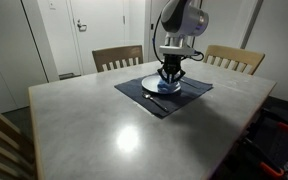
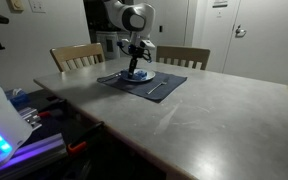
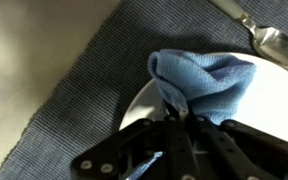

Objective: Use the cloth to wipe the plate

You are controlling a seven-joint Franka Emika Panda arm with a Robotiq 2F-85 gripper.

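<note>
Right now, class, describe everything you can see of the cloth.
In the wrist view the cloth is light blue, soft-looking fabric, bunched into rounded folds. The gripper pinches one fold. The cloth rests on the white plate, near its rim, which lies on a dark woven mat.

Dim room; overhead light leaves a soft glare patch on the table [image 1: 124, 140]. The wrist view is blurred close up.

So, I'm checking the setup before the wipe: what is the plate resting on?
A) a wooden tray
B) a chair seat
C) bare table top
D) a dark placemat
D: in the wrist view the white plate, under the blue cloth, lies on the dark woven placemat.
</note>
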